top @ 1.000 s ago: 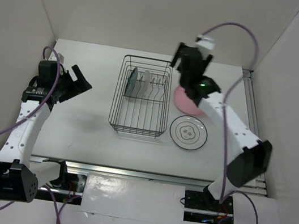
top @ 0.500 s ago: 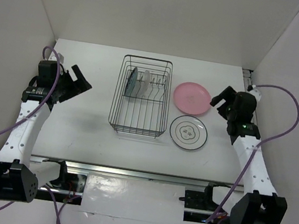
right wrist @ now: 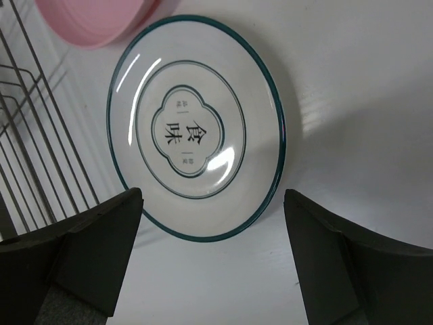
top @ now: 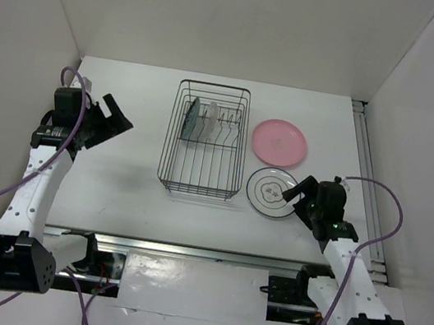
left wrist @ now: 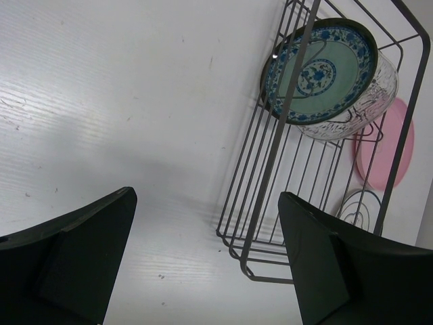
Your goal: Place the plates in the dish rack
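Two plates, the teal-green plate and the clear glass plate, stand on edge inside the dish rack, propped by its prongs. Right of the rack, the white plate and the pink plate lie flat, unloaded. The right gripper, spread wide and empty, hovers at the white plate's rim, likely to pinch it; only its wrist view shows the printed characters clearly. Left of the rack, the left gripper hangs wide open, empty.

White table carries dish rack; right of it pink plate, white plate (both flat).
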You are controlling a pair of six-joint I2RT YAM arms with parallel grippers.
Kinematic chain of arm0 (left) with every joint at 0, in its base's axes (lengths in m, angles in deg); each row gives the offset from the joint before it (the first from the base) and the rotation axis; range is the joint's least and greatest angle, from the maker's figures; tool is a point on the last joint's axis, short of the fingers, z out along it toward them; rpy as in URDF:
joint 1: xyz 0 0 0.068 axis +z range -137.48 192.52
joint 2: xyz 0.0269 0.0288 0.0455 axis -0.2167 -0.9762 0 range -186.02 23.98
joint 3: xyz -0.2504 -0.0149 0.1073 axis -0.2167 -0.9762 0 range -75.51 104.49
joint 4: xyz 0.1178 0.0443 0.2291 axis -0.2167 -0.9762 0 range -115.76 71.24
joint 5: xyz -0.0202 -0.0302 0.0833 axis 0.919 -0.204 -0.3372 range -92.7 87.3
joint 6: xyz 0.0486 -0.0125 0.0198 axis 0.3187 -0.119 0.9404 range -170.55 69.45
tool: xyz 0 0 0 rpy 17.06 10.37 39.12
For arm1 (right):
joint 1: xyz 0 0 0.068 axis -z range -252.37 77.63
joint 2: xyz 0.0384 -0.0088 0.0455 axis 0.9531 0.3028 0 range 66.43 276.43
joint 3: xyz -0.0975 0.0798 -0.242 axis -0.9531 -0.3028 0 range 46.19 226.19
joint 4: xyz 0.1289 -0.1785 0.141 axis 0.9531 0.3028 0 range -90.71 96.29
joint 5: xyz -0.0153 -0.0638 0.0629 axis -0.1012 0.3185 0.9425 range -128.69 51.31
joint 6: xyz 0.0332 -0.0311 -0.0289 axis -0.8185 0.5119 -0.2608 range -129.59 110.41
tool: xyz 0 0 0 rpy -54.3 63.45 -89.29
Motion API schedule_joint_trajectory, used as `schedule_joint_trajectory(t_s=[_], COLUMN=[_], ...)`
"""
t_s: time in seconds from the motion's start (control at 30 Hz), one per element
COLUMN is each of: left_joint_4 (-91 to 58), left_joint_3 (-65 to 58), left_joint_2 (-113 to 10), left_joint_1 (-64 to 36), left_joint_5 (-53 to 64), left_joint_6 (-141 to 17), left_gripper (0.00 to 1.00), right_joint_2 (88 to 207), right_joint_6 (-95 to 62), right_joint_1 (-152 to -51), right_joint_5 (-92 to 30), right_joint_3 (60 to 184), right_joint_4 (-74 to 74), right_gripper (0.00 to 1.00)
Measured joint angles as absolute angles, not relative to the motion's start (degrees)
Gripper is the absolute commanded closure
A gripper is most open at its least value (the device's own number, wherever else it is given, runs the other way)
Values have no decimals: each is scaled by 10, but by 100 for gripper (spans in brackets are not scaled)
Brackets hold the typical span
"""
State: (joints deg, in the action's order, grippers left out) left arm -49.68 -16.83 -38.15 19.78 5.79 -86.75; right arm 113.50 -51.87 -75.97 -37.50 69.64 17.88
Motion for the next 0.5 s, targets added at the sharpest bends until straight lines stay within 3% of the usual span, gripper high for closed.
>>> schedule_joint_trajectory(t_s=[0.4,0.5], left_joint_4=[-497,-497], left_joint_3=[-168,-168], left_joint_2=[-388,-388], left_joint_1=[198,198], left_joint_5=[68,68], left_joint_6=[-868,-868], left_gripper=[0,0], right_joint_2=[1167,1172], right_joint_6=[-544,-552], right_joint_1=[-763,-764], right_joint_5=[-394,-394], right_joint_3=[654,643], right_joint_4=[169,143], right_gripper=[9,15])
